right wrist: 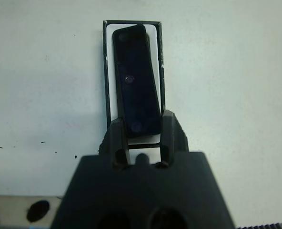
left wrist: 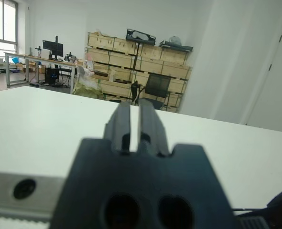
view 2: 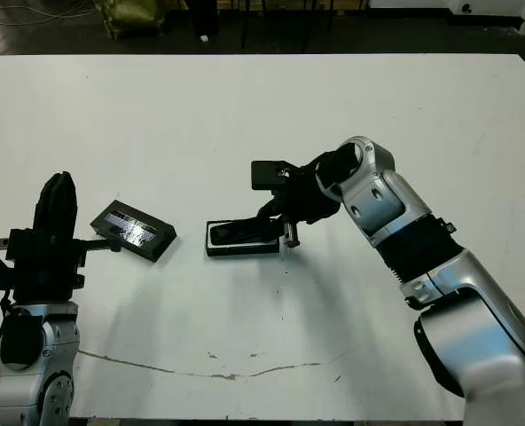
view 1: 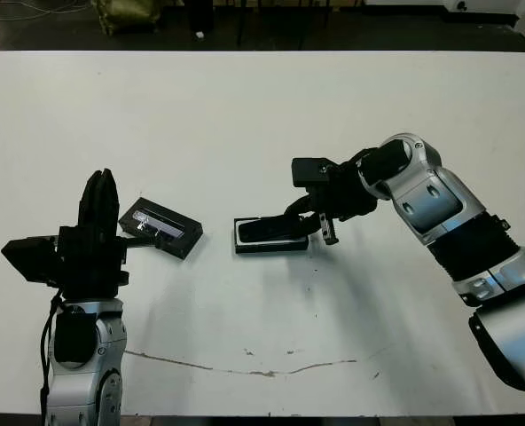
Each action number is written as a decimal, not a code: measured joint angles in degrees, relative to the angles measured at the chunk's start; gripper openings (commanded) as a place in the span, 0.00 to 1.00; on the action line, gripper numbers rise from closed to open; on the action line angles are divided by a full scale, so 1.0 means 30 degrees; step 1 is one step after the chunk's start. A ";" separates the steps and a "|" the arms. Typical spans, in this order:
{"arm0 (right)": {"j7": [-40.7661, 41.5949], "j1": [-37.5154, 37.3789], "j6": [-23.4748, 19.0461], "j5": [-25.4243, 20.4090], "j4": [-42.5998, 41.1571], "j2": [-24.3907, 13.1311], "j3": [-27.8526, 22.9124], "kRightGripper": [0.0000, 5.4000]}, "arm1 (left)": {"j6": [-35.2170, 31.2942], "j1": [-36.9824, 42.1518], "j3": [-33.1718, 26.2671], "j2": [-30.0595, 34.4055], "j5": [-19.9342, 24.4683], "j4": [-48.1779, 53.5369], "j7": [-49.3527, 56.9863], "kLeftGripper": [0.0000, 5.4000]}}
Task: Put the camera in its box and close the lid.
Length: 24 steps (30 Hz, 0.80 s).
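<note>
At the centre of the left eye view the box (view 1: pixel 271 238) lies flat on the white tabletop (view 1: pixel 271 115), and the camera (right wrist: pixel 135 81) is seen lying in it, slightly askew against the white lining. In the right wrist view the right claw (right wrist: pixel 141 130) is pinching the camera's near end, one finger on each long edge. The lid (view 1: pixel 162 226) rests apart at centre left, silvery strip up, near the left claw (left wrist: pixel 135 125), whose fingers are raised off the tabletop and pressed nearly together on nothing.

The camera is judged light, stiff and smooth-skinned — likely to slip if taken by the rounded ends, so the long flat edges are the better hold, and the small screen should be spared hard pressure. It still needs squaring with the box before release. The lid is thin and rigid; it is best taken across its short width by the edges — the glossy strip would give poor grip.
</note>
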<state>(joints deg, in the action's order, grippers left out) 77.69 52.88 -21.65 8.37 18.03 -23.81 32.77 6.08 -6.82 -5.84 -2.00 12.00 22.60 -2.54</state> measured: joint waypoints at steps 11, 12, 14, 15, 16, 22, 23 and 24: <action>0.0750 0.0173 0.0601 -0.0252 0.0355 0.0047 0.0066 0.28 | 0.0129 -0.0003 0.0003 0.0001 -0.0058 -0.0058 0.0001 0.00; 0.0829 0.0172 0.0725 -0.0343 0.0351 0.0170 0.0063 0.33 | 0.0130 -0.0003 0.0013 0.0001 -0.0063 -0.0058 0.0001 0.00; 0.0867 0.0149 0.0747 -0.0473 0.0352 0.0393 0.0064 0.41 | 0.0132 -0.0004 0.0011 0.0002 -0.0068 -0.0058 0.0001 0.00; 0.0866 0.0127 0.0748 -0.0493 0.0353 0.0453 0.0064 0.45 | 0.0132 -0.0005 0.0010 0.0002 -0.0071 -0.0058 0.0001 0.00; 0.0863 0.0126 0.0749 -0.0501 0.0354 0.0461 0.0062 0.49 | 0.0132 -0.0006 0.0006 0.0001 -0.0071 -0.0058 0.0002 0.00; 0.0797 0.0114 0.0746 -0.0501 0.0345 0.0444 0.0024 0.73 | 0.0132 -0.0004 0.0010 0.0001 -0.0073 -0.0059 0.0003 0.00; 0.0769 0.0102 0.0744 -0.0499 0.0328 0.0444 0.0021 0.77 | 0.0132 -0.0004 0.0009 0.0001 -0.0075 -0.0058 0.0003 0.00; 0.0729 0.0088 0.0737 -0.0498 0.0303 0.0444 0.0019 0.82 | 0.0133 -0.0005 0.0011 0.0001 -0.0086 -0.0059 0.0003 0.00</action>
<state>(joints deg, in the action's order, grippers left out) 79.88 53.15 -19.44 6.88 18.94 -22.48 32.83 6.47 -6.83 -5.81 -2.00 11.74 22.42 -2.53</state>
